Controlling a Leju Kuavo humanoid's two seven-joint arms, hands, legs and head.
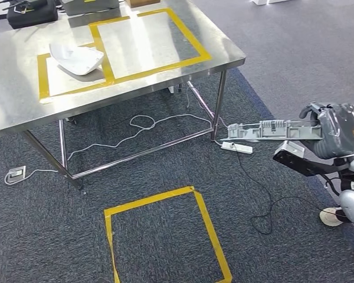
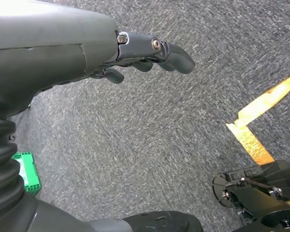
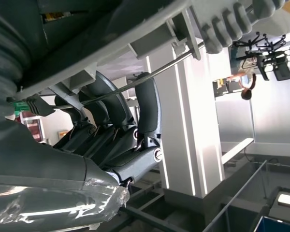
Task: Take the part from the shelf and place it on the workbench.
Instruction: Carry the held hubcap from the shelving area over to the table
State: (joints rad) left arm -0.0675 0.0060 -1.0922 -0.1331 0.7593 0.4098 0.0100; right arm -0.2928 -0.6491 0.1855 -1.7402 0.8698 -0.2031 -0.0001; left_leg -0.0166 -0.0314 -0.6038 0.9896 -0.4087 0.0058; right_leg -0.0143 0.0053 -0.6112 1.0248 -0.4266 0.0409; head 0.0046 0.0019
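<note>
At about three o'clock in the head view, the right hand (image 1: pixel 340 127) grips one end of the part (image 1: pixel 273 131), a long pale grey moulded strip that juts out level over the carpet toward the workbench (image 1: pixel 15 88), apparently carried flat so it can be laid straight down. In the right wrist view the fingers (image 3: pixel 147 108) are only loosely bent at the part, with its ribs and a thin metal rod running past them. The steel workbench sits at eleven o'clock, well apart from the part; yellow tape (image 1: pixel 197 44) marks out rectangles on its top, likely the places meant for parts, and a white curved shell (image 1: pixel 77 59) already lies in the smaller one. A yellow tape square (image 1: pixel 166 236) on the floor at six o'clock probably marks where the robot should stand. A power strip (image 1: pixel 236 147) lies by the table leg with cables trailing across the carpet. The left hand (image 2: pixel 151 53) hangs over the carpet holding nothing, its fingers loosely extended and slightly apart. A green crate (image 2: pixel 25 171) shows at the frame's edge. No brand, label or writing can be read in any view.
</note>
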